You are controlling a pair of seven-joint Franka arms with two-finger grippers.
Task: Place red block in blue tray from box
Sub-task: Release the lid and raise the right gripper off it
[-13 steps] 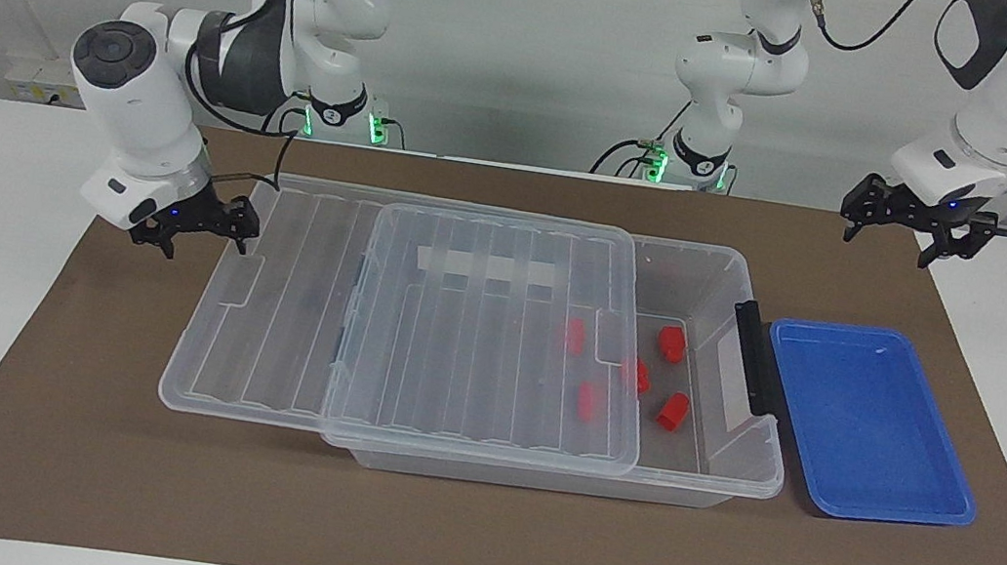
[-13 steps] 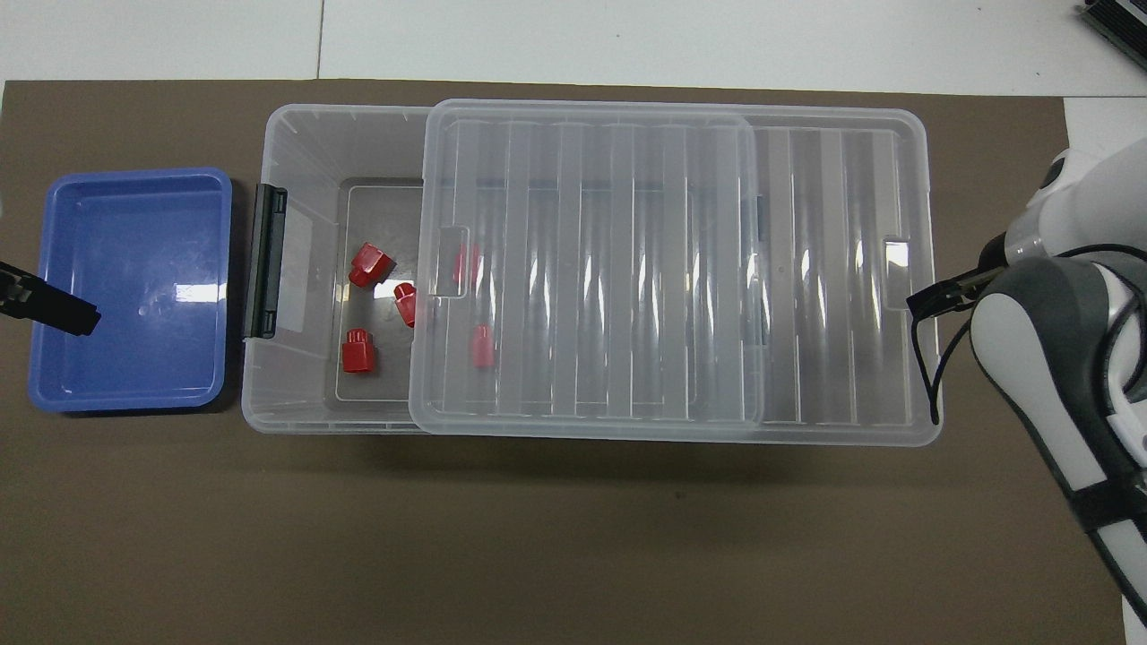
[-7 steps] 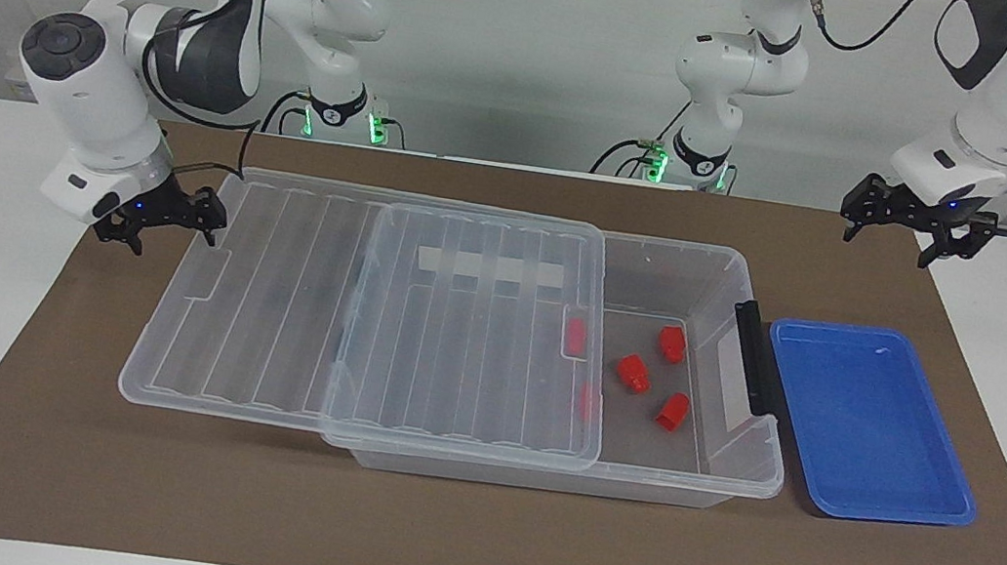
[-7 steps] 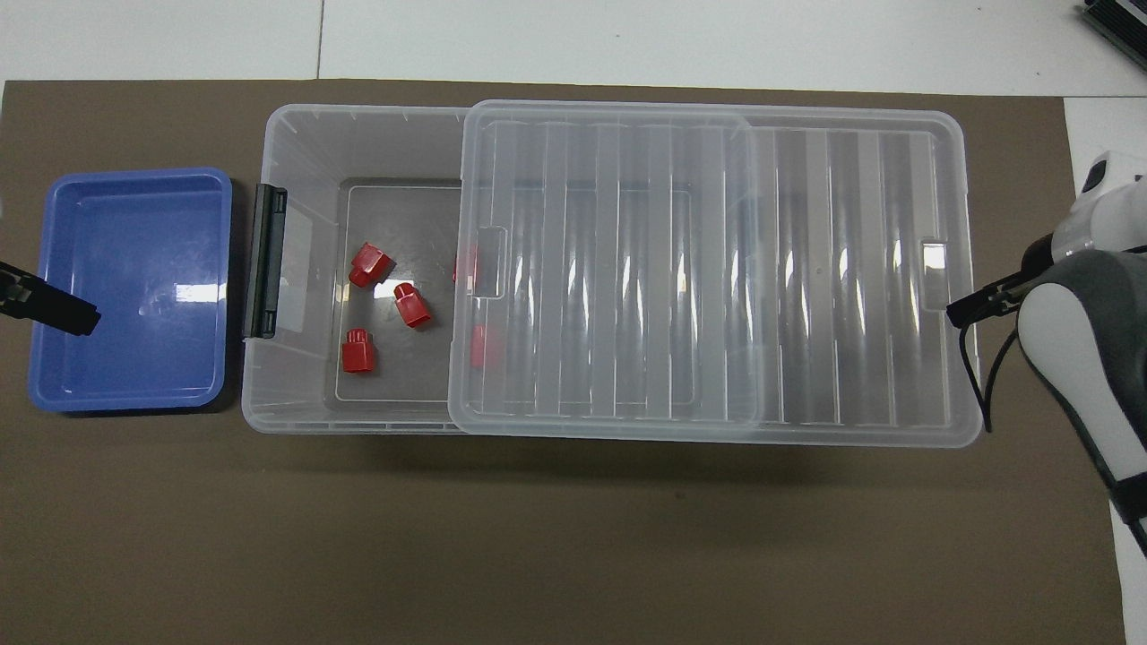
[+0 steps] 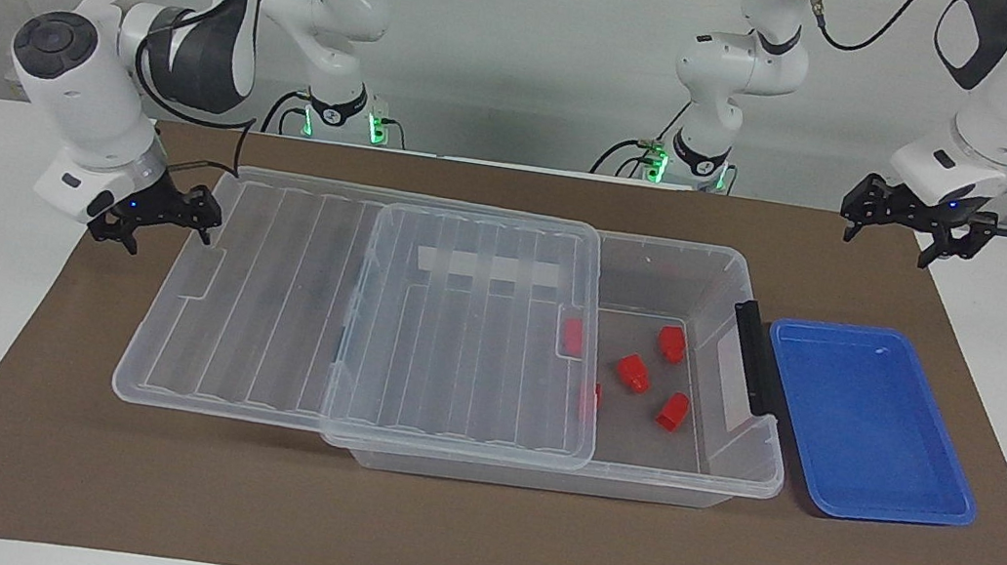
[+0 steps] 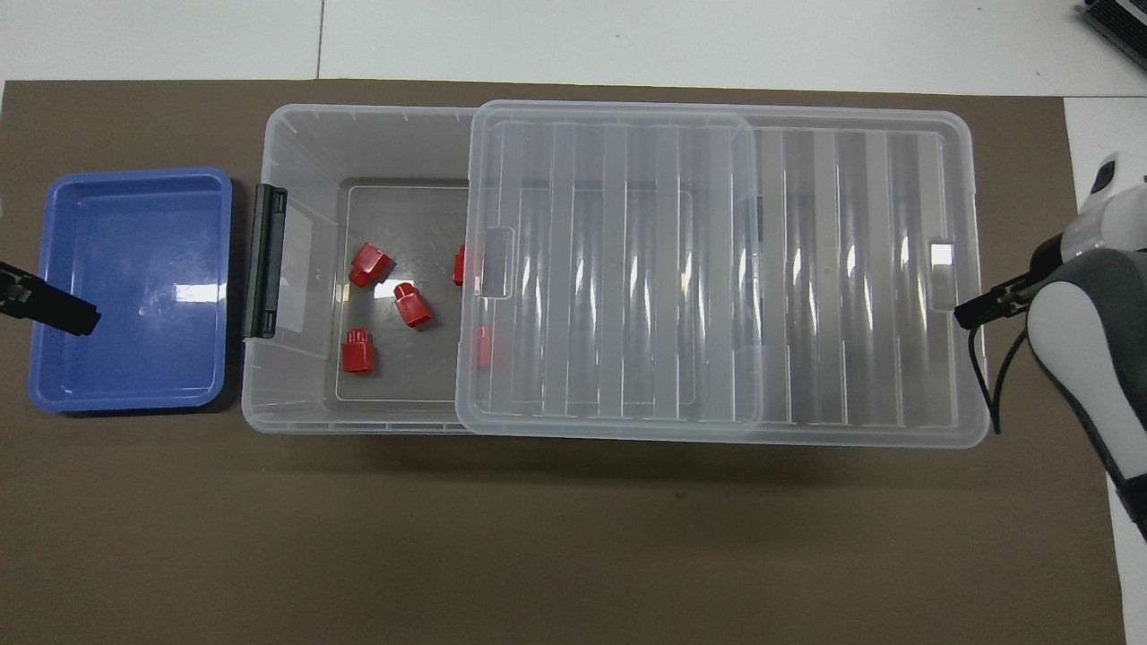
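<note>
The clear box point(image 5: 725, 261) stands on the brown mat with its ribbed lid point(image 5: 361, 312) slid partway off toward the right arm's end. Three red blocks point(image 5: 635, 372) lie uncovered on the box floor, and two more show through the lid's edge point(image 5: 572, 336). In the overhead view the blocks point(image 6: 412, 305) sit at the open end of the box point(image 6: 296, 125). The blue tray point(image 5: 868, 422) lies empty beside the box's dark handle. My right gripper point(image 5: 163, 215) is open at the lid's outer end. My left gripper point(image 5: 913, 227) waits open in the air above the mat near the tray.
The brown mat point(image 5: 468, 534) covers most of the white table. A dark grey clip handle point(image 5: 754, 357) stands on the box's end next to the tray point(image 6: 130, 287). The lid point(image 6: 717, 269) overhangs the box toward the right arm's end.
My right gripper has drawn the lid farther toward the right arm's end, uncovering a third red block. The left arm has not moved.
</note>
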